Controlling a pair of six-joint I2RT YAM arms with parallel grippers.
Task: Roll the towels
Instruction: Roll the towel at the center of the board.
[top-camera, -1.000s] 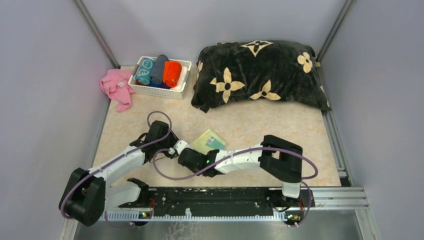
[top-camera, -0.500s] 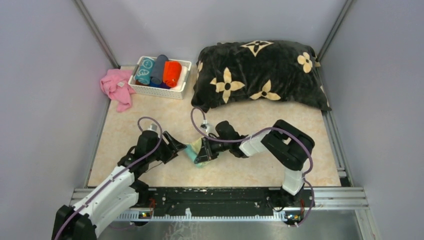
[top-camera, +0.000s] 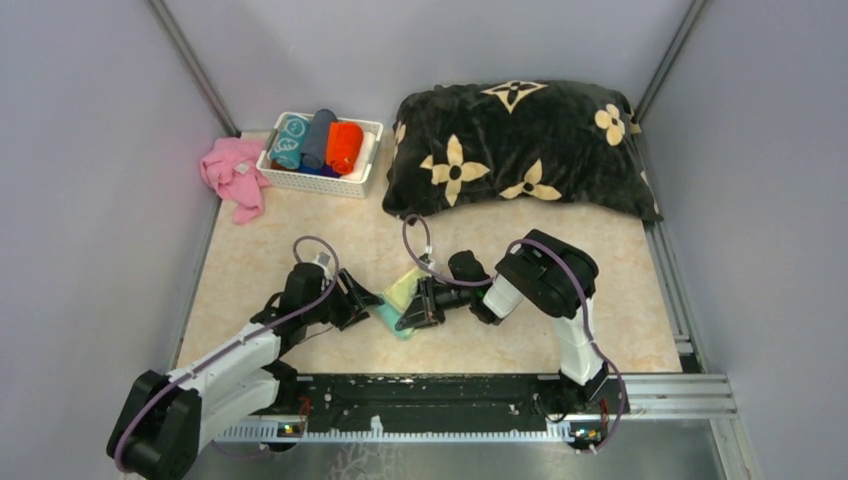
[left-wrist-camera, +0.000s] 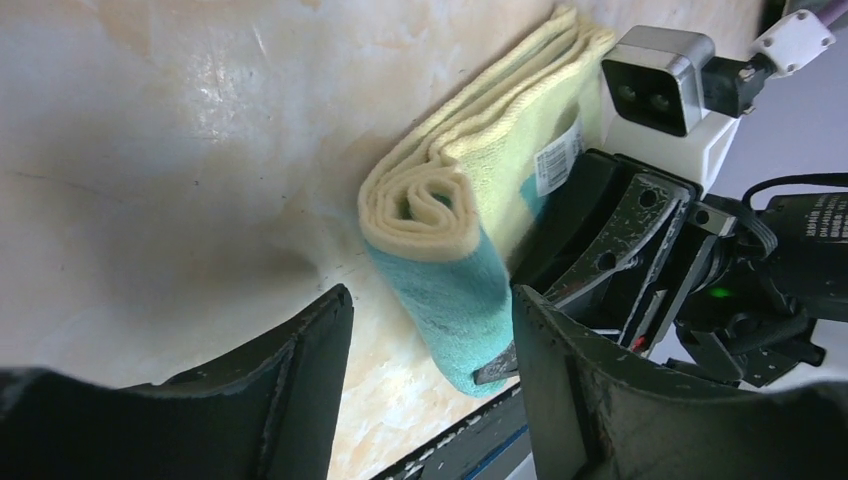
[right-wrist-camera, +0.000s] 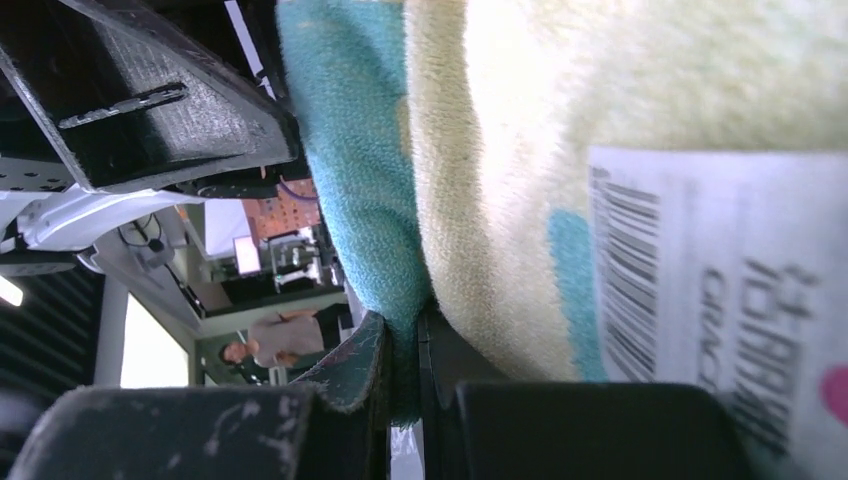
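A pale yellow towel with teal patches (top-camera: 402, 293) lies as a loosely rolled bundle on the table between both grippers. In the left wrist view its spiral end (left-wrist-camera: 430, 200) faces me and its teal end sits just ahead of my open left gripper (left-wrist-camera: 430, 385), untouched by either finger. My left gripper (top-camera: 370, 300) stands at the towel's left. My right gripper (top-camera: 408, 312) reaches in from the right. It is shut (right-wrist-camera: 400, 370) on the teal layer of the towel (right-wrist-camera: 500, 180), beside a white barcode label (right-wrist-camera: 720, 300). A teal circle-print towel (top-camera: 291, 140) and an orange-red towel (top-camera: 344, 146) lie rolled in the basket.
The white basket (top-camera: 318, 182) stands at the back left, also holding a grey-blue roll (top-camera: 320, 138). A pink cloth (top-camera: 233, 175) lies crumpled to its left. The big black cushion with cream flowers (top-camera: 515, 145) fills the back right. Grey walls close in both sides.
The towel that lay flat a second ago is now a rolled bundle. My left jaws have opened. The right gripper has turned in place at the towel's right side.
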